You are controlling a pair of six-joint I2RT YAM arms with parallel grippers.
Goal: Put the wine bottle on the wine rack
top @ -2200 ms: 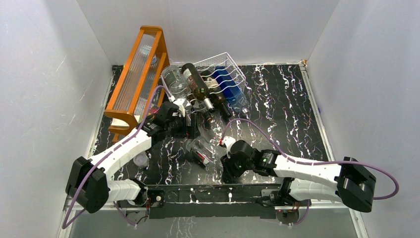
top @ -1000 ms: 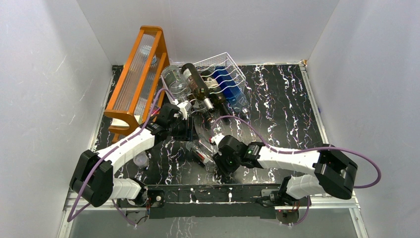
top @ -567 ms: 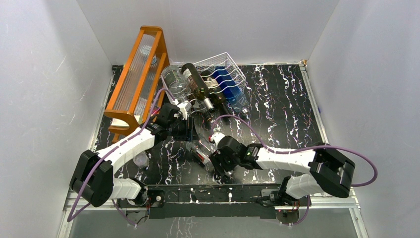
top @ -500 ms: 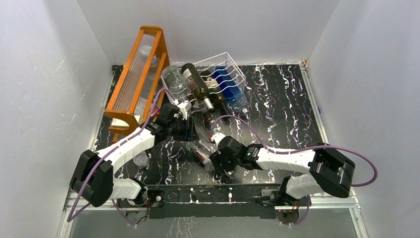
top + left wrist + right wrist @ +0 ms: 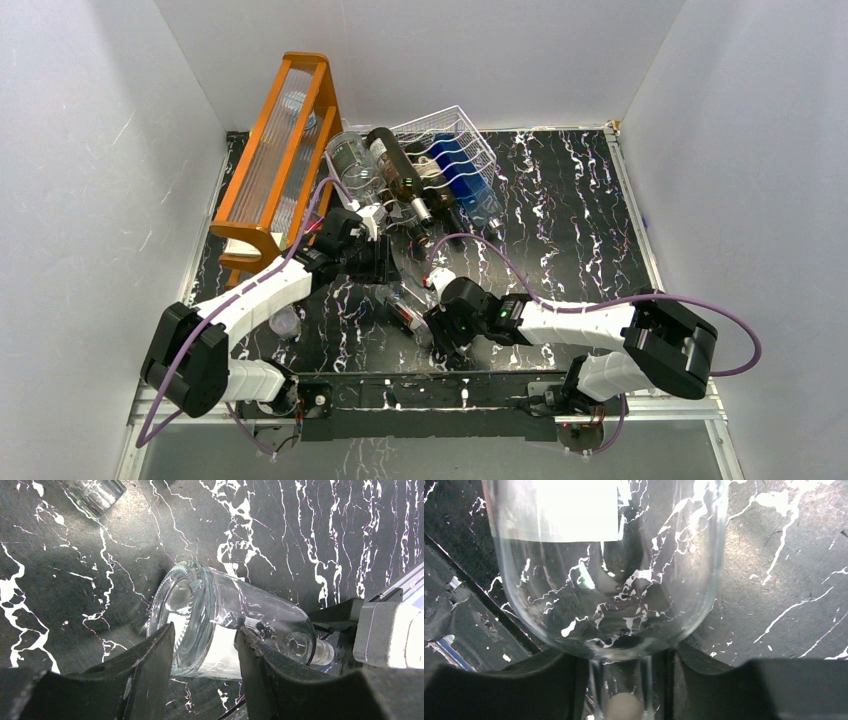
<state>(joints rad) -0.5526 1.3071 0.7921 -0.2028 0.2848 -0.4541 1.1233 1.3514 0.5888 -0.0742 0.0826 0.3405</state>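
Note:
A clear glass wine bottle (image 5: 405,308) with a white label lies on its side on the black marbled table, between the two arms. My right gripper (image 5: 437,325) is at its neck end. In the right wrist view the neck and cork sit between the fingers of the right gripper (image 5: 621,690), which close in on both sides below the bottle (image 5: 609,570). My left gripper (image 5: 375,262) hovers above the base end. Its jaws (image 5: 206,632) stand apart around nothing, with the bottle (image 5: 225,625) below them. The white wire wine rack (image 5: 440,118) stands at the back.
On the rack lie a dark brown bottle (image 5: 395,170), a clear bottle (image 5: 352,160) and a blue one (image 5: 462,172). A tall orange wooden frame (image 5: 280,140) stands at the back left. A small glass (image 5: 285,322) sits near the left arm.
The right arm has shifted a little left at the bottle's neck, and its fingers are closing in on it. The left arm shifted slightly, then held still.

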